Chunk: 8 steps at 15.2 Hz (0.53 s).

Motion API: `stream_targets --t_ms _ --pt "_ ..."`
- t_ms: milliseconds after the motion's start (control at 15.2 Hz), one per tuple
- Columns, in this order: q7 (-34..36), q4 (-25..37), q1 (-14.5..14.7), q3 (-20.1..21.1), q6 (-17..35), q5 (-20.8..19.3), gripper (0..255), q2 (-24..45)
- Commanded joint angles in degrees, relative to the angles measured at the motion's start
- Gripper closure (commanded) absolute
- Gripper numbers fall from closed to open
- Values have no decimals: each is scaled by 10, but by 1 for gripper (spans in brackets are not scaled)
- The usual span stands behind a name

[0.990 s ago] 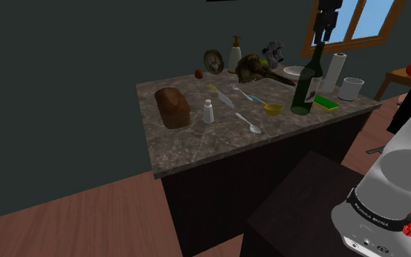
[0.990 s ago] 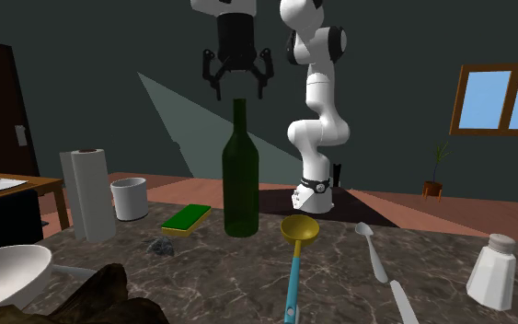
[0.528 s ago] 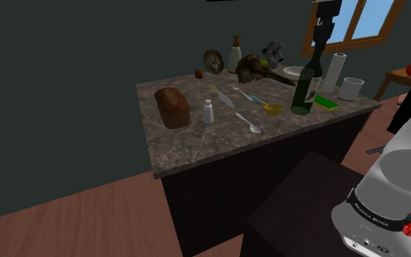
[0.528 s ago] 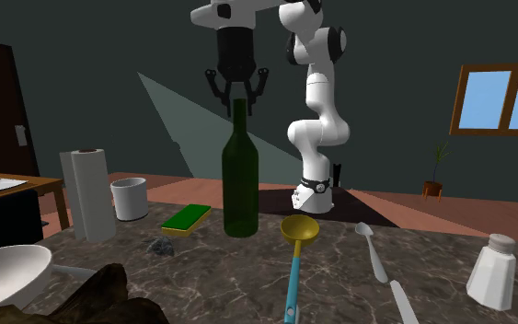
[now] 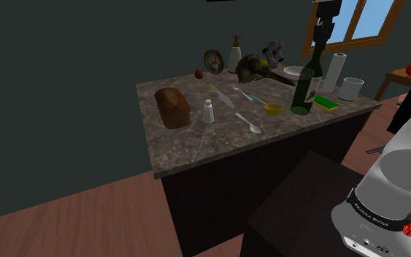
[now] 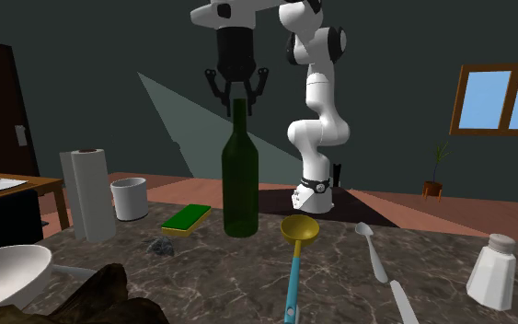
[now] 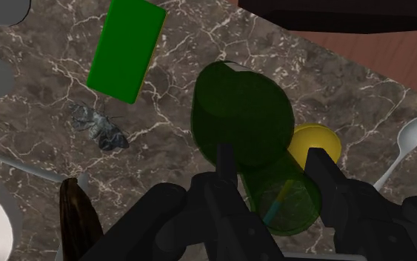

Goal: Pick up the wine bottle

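Firstly, foreground of the second exterior view: dark lumpy mass [image 6: 109,295] and white bowl [image 6: 8,271], both at the near edge of the marbled bench [image 6: 431,267].

Item, near-middle: yellow-bowled scoop with a blue handle [image 6: 299,228]; metal spoon [image 6: 373,250]; white shaker [image 6: 491,270]. All lie or stand loose, with only the scoop's bowl close to the task's thing, so they are unlikely to hinder a lift.

Item, middle: small grey moth; green sponge [image 6: 187,217], lying flat just beside the bottle's base.

Item, principal: wine bottle [image 6: 240,179], dark green glass, upright near the bench edge on the arm's side. That placement probably keeps the reach short.

Item, above it: hand [image 6: 238,95], black, pointing straight down over the bottle's mouth. The fingers [image 6: 257,89] are partly closed, one on either side of the top of the neck, and clasp nothing. The wrist view confirms the neck sits between them. Likely reason for the pose: the neck is the narrowest part, hence the easiest to pinch. The hand is already low enough, and its fingers are closing on the neck.

Item, to the side: paper towel roll [image 6: 88,195]; white cup [image 6: 130,198].

Item, background: white arm [image 6: 316,120]; window [image 6: 505,99].
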Motion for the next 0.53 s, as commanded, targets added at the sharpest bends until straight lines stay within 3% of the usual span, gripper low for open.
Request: stream_targets --t_ms 0,462 --pt "0 8 0 0 -8 1 255 1" --pt "-8 77 -1 -2 -64 8 255 16"
